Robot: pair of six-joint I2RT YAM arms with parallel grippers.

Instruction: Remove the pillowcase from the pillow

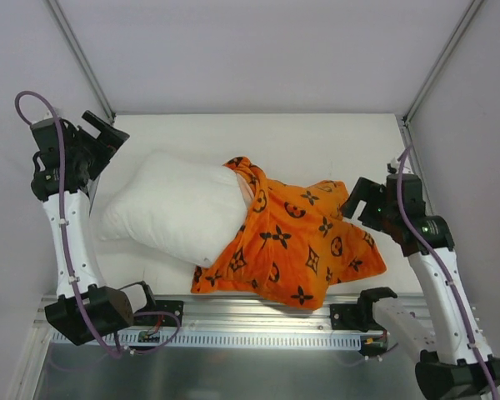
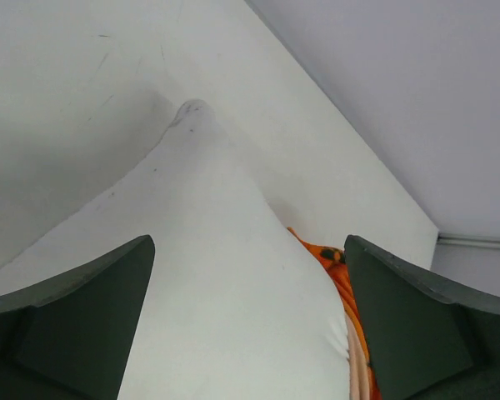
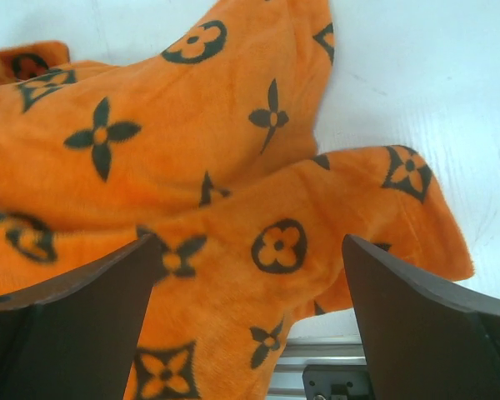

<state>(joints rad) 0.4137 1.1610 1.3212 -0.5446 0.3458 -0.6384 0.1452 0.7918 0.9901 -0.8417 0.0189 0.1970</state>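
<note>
While both arms hang clear of the fabric, I see my left fingers (image 2: 83, 321) spread wide with nothing between them, near the far-left side of the plump white rectangular pillow (image 1: 175, 208). My right fingers (image 3: 425, 325) are equally parted and empty, at the right edge of the bright orange plush pillowcase (image 1: 304, 242) printed with black flowers and circles. The pillow's right end sits tucked inside the case's mouth. Most of it lies bare on the white surface (image 1: 317, 137), left of centre.
</note>
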